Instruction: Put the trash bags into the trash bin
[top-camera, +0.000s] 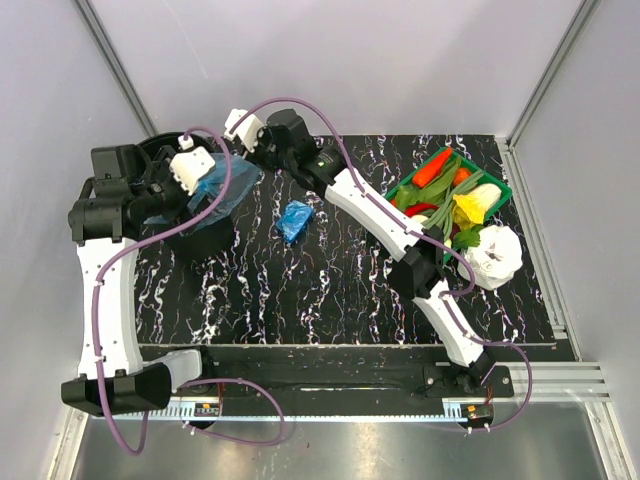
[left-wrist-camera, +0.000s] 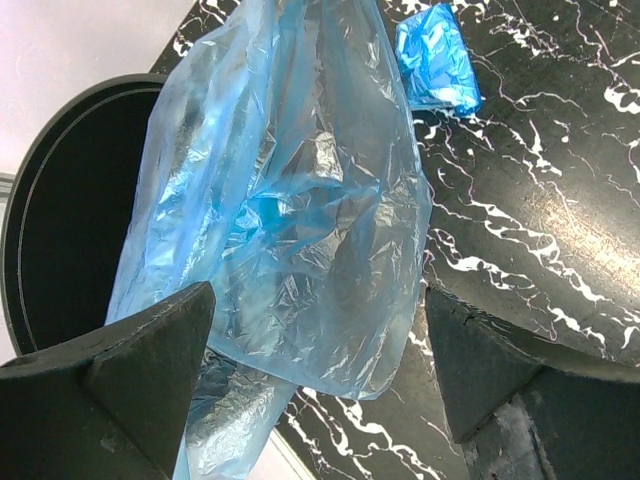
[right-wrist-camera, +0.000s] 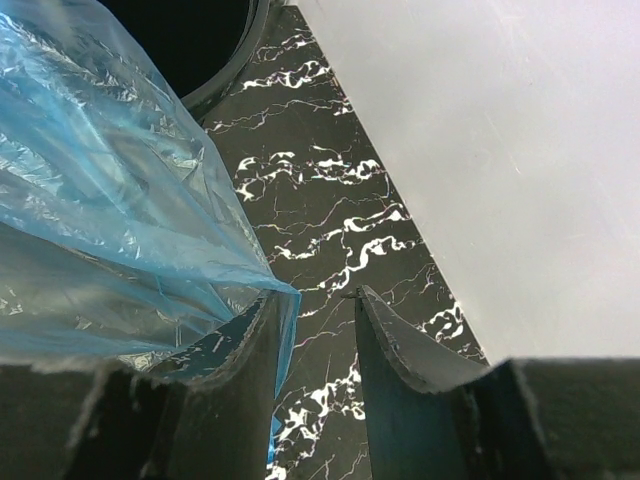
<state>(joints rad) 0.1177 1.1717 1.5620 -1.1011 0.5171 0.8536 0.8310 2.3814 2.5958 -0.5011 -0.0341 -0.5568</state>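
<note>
Left wrist view: sheet on rim, unheld

Finds the left gripper (left-wrist-camera: 318, 295) gaping wide, empty, one of the trash bags (left-wrist-camera: 280, 200) spread beyond it across the trash bin (left-wrist-camera: 30, 200) rim. Shows the right gripper (right-wrist-camera: 315, 295) barely parted, film brushing one finger (no clear pinch). Risks the sheet sliding onto the table (left-wrist-camera: 540, 200) if nudged outward. Leaves the wadded bag (left-wrist-camera: 438, 60) farther out amid open marble; wall (right-wrist-camera: 500, 150) close behind the bin.

Far left, spread bag (top-camera: 225, 190) over bin (left-wrist-camera: 60, 150) rim; wadded bag (top-camera: 294, 221) mid-table; tray (top-camera: 480, 168) right.
</note>
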